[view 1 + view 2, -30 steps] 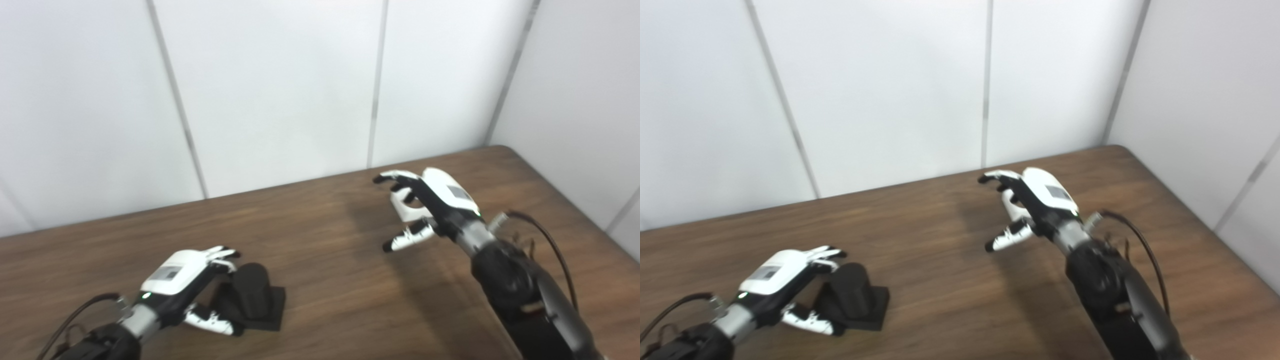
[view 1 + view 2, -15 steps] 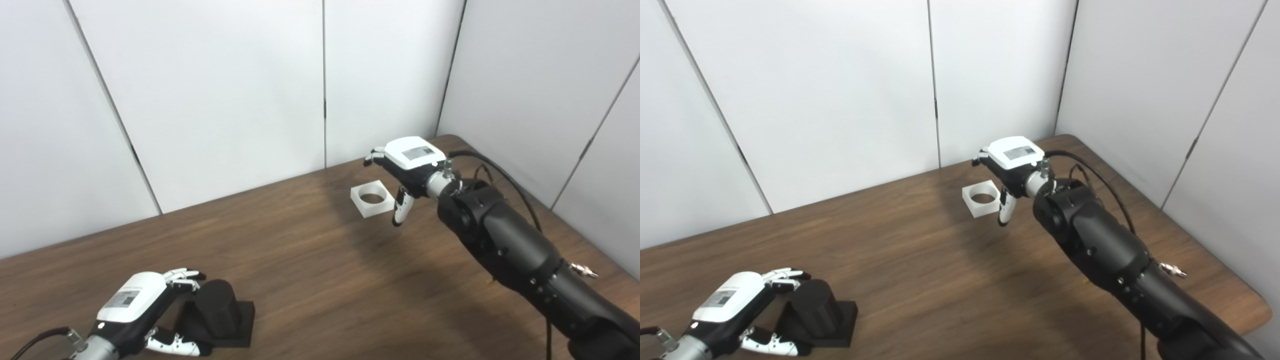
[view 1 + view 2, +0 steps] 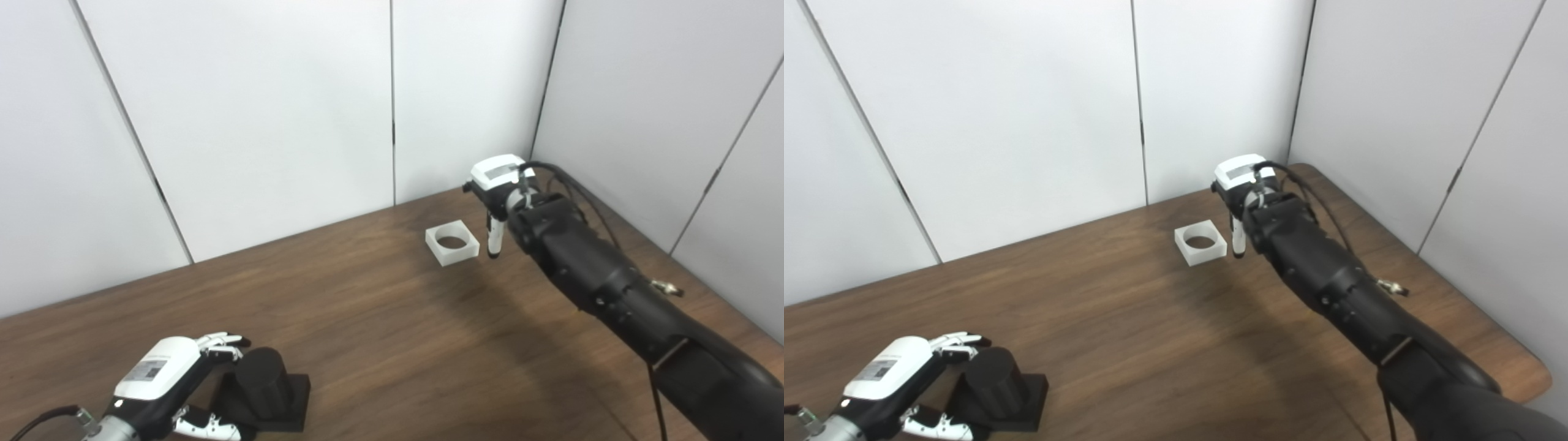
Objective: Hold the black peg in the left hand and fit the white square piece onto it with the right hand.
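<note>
The black peg [image 3: 263,383], a short cylinder on a square black base, stands on the wooden table [image 3: 1151,343] at the near left. My left hand [image 3: 162,383] is cupped against its left side, open, fingertips by the cylinder's top and thumb low by the base. At the far right lies the white square piece [image 3: 452,244], flat, its round hole facing up. My right hand [image 3: 499,190] hovers just right of it, holding nothing, thumb pointing down beside the piece's right edge. The hand's back hides its other fingers.
White wall panels close the table's far side and right side, meeting in a corner behind the right hand. The table's rounded right corner [image 3: 1534,373] is near. A black cable [image 3: 1323,208] loops along the right forearm.
The camera swung at first, with the white piece partly hidden under my right hand. Meanwhile my right hand has shifted from over the piece to its right side, thumb turned downward. The left hand stays by the peg.
</note>
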Tool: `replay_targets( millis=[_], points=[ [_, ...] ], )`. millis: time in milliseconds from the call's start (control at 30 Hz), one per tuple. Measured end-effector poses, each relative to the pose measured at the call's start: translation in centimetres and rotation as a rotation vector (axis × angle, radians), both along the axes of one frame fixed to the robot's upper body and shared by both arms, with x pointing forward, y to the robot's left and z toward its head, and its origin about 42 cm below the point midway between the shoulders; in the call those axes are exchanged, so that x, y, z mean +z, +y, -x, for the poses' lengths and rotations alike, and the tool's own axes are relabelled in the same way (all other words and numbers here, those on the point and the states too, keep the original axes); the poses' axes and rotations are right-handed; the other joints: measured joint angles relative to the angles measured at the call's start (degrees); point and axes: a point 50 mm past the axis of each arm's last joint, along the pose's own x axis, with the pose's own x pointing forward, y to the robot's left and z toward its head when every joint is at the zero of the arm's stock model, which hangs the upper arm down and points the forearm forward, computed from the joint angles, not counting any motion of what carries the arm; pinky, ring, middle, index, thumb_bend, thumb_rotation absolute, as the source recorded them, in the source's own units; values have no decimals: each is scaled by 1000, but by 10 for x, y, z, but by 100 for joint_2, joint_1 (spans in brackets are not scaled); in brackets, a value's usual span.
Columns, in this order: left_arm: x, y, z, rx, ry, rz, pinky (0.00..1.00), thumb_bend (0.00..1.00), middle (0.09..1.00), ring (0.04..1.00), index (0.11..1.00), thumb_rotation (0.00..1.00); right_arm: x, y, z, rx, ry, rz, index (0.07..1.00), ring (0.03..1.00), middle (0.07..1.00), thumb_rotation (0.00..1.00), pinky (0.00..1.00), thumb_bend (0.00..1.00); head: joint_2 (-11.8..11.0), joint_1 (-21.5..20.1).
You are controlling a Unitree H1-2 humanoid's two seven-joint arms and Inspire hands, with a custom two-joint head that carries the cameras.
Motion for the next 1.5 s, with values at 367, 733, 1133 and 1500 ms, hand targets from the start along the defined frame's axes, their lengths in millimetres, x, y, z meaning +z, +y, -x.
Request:
replay_targets(
  millis=[367, 733, 1133, 1500],
  points=[
    [0, -1, 2, 0, 1, 7, 807, 521, 851, 885, 491, 51, -23, 0, -20, -30, 24, -41, 824, 869, 897, 180, 717, 925, 53, 141],
    [1, 0, 5, 0, 5, 7, 796, 521, 847, 879, 491, 50, -30, 9, -30, 18, 0, -54, 822, 871, 899, 169, 751, 876, 132, 290],
    [4, 0, 8, 15, 10, 0, 781, 521, 842, 873, 491, 50, -31, 29, -41, 84, 5, -37, 805, 861, 885, 141, 727, 861, 237, 413],
    [3, 0, 11, 20, 19, 1, 794, 521, 851, 881, 491, 50, -34, 37, -45, 116, 12, -32, 771, 839, 866, 125, 690, 859, 316, 466]
  ],
)
